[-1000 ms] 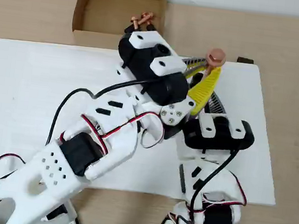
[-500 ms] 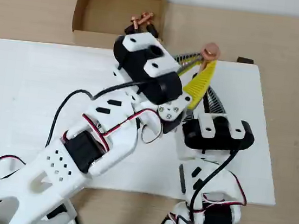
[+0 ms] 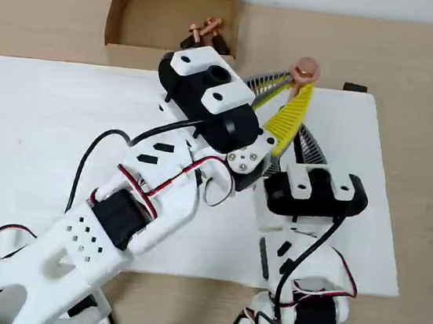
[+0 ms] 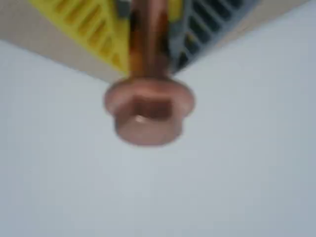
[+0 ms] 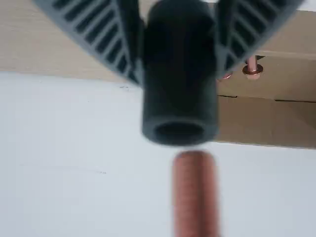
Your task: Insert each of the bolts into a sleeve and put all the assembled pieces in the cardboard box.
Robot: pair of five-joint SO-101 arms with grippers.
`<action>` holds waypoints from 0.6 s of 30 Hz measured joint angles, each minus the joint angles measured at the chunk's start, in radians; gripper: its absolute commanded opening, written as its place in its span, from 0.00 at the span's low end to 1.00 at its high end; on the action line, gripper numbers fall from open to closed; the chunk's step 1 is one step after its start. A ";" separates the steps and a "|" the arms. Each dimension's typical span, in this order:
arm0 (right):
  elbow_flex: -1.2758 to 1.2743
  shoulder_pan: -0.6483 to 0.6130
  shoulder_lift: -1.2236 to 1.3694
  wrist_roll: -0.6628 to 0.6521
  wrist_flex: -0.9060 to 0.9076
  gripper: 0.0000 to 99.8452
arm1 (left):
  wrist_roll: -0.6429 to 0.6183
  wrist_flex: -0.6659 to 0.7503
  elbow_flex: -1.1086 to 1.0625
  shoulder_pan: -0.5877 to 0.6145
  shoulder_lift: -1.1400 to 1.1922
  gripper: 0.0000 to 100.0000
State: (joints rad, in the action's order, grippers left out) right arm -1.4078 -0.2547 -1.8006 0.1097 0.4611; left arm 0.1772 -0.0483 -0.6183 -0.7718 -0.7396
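1. Currently, the left gripper [image 4: 148,44] is pinching the shaft of a copper-coloured flanged bolt [image 4: 148,111] between one yellow ribbed finger [image 4: 89,34] and one grey ribbed finger [image 4: 207,29]. The hexagonal head faces the left wrist camera.
2. Meanwhile, the right gripper [image 5: 180,49] is clamped on a short black cylindrical sleeve [image 5: 180,98] with a grey ribbed finger [image 5: 94,34] on either side. The sleeve's open mouth is turned towards the right wrist camera.
3. From the right wrist view, the bolt's threaded tip sits just short of the sleeve's mouth, a little off its centre and not inside it.
4. From the high view, the bolt's head shows above the far edge of the white mat [image 3: 46,133], to the right of the open brown cardboard box [image 3: 163,17]. The yellow finger and a grey one meet beneath the head.
5. Inside the box, against its right wall, lie copper bolts already fitted in black sleeves [image 3: 209,31]; how many is hard to tell.
6. The mat lies on a light wooden table [image 3: 423,156], with the box just beyond its far edge.
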 measured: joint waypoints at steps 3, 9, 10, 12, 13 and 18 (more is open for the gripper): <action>0.000 0.000 0.000 0.000 0.000 0.01 | 0.000 0.000 0.000 0.000 0.000 0.01; 0.000 0.000 0.000 0.000 0.000 0.01 | 0.000 0.000 -0.005 0.000 0.000 0.01; 0.000 0.000 0.000 0.000 0.000 0.01 | 0.000 0.002 -0.014 0.000 0.000 0.01; 0.000 0.000 0.000 0.000 0.000 0.01 | 0.000 0.002 -0.021 0.000 0.002 0.01; 0.000 0.000 0.000 0.000 0.000 0.01 | 0.000 0.002 -0.025 0.000 0.002 0.01; -0.002 0.003 0.000 -0.002 0.000 0.01 | 0.002 0.009 -0.023 0.000 0.038 0.01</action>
State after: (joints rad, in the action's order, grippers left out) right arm -1.4093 -0.2516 -1.8006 0.1082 0.4611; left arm 0.1788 -0.0391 -0.6414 -0.7718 -0.7012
